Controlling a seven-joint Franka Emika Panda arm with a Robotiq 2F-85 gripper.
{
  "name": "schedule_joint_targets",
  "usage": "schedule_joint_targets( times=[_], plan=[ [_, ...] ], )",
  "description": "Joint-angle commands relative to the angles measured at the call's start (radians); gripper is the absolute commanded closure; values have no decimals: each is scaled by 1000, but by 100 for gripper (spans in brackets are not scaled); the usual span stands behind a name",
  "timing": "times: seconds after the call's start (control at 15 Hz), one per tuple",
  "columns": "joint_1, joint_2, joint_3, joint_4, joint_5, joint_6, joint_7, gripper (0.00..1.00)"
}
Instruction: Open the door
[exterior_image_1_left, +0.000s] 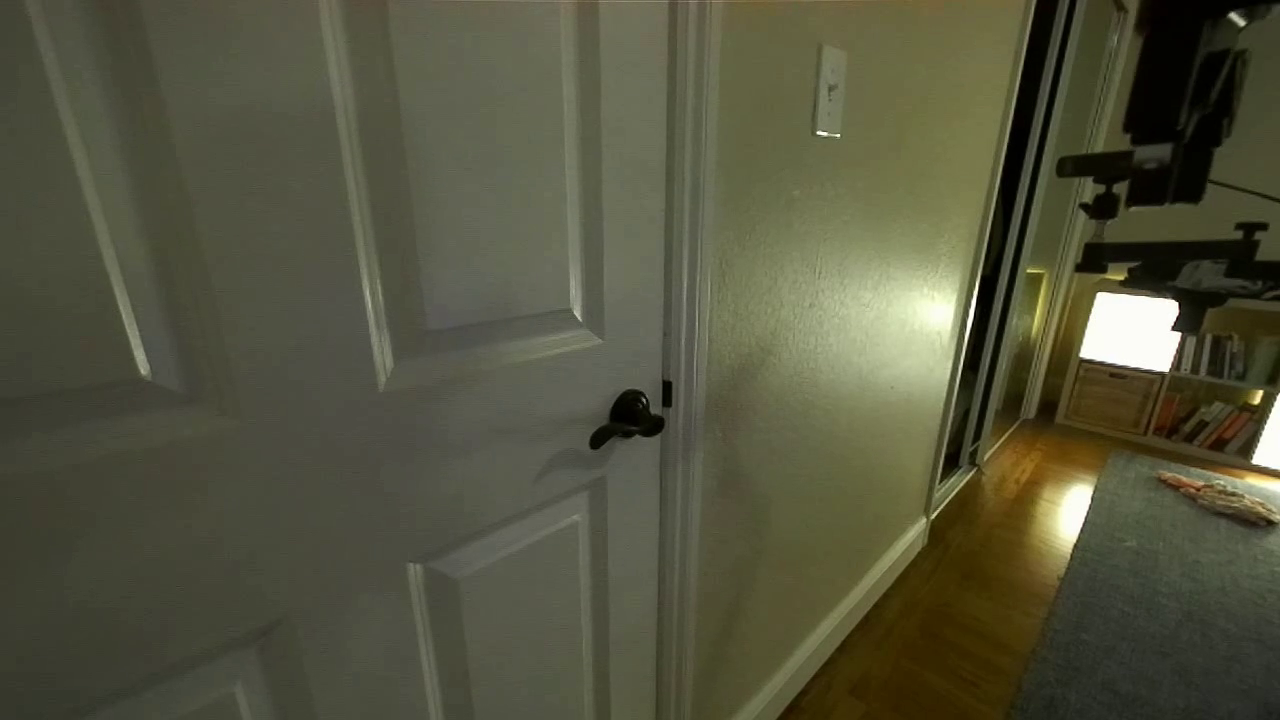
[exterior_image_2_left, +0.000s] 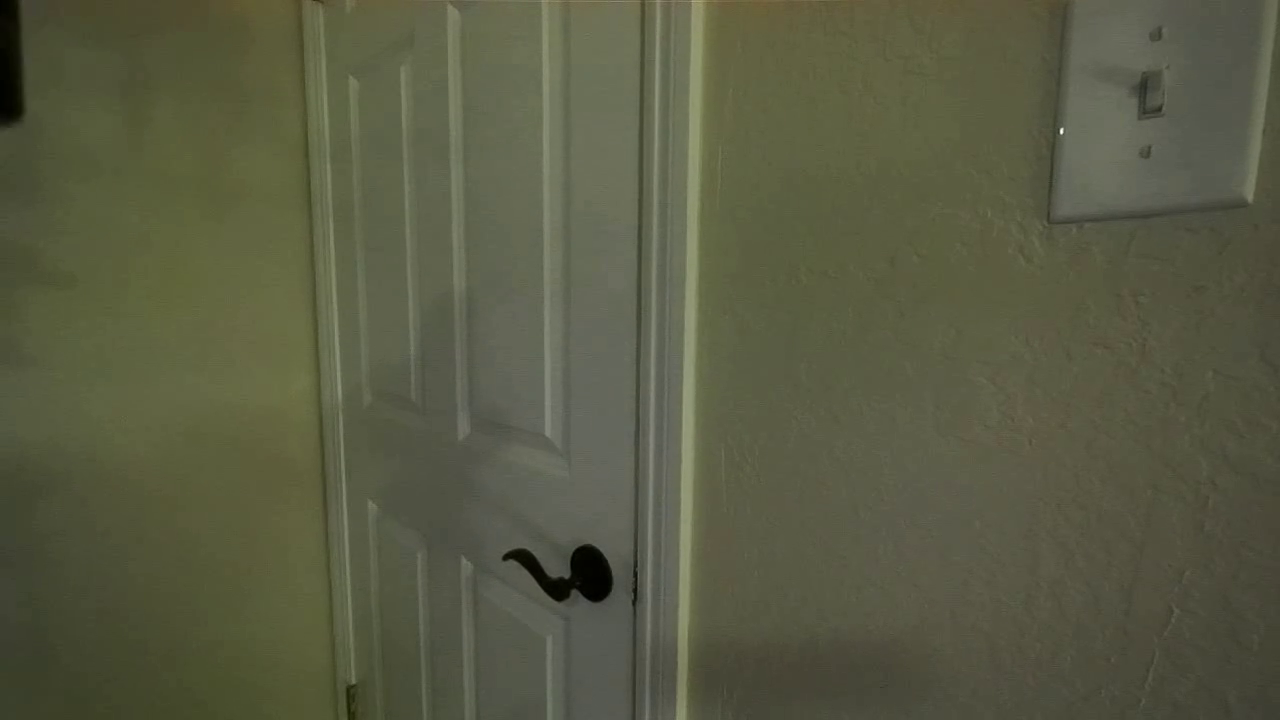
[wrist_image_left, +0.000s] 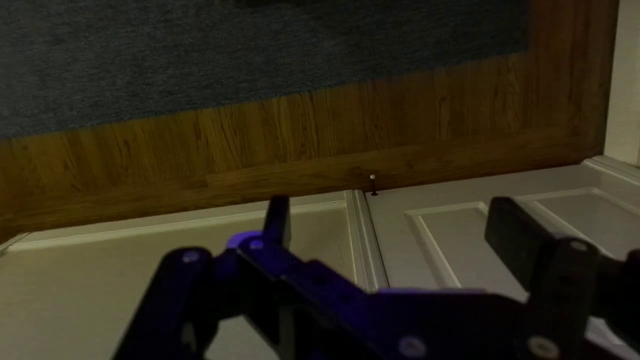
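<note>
The white panelled door (exterior_image_1_left: 490, 200) stands shut in its frame in both exterior views (exterior_image_2_left: 505, 250). Its dark lever handle (exterior_image_1_left: 628, 418) sits near the door's right edge, and it also shows in an exterior view (exterior_image_2_left: 583, 574). In the wrist view the lower part of the door (wrist_image_left: 450, 240) meets the floor beside the frame. My gripper (wrist_image_left: 393, 222) is open there, its two dark fingers wide apart with nothing between them. The handle is not visible in the wrist view. The fingers show in only one exterior view.
A light switch (exterior_image_1_left: 829, 90) is on the wall right of the door frame. A mirrored sliding door (exterior_image_1_left: 1050, 230) stands farther along. Black equipment (exterior_image_1_left: 1180, 260) hangs at upper right. A doorstop (wrist_image_left: 373, 185) juts out low on the door. A grey rug (wrist_image_left: 200, 55) lies on the wooden floor.
</note>
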Motion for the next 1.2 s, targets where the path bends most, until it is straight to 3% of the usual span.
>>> schedule_joint_targets(
  times=[0.0,0.33,1.0,1.13],
  plan=[
    [44,92,45,2,63,161,110,0],
    [95,216,116,53,53,335,188,0],
    [106,216,101,44,48,319,162,0],
    [107,253,116,46,59,362,228,0]
  ],
)
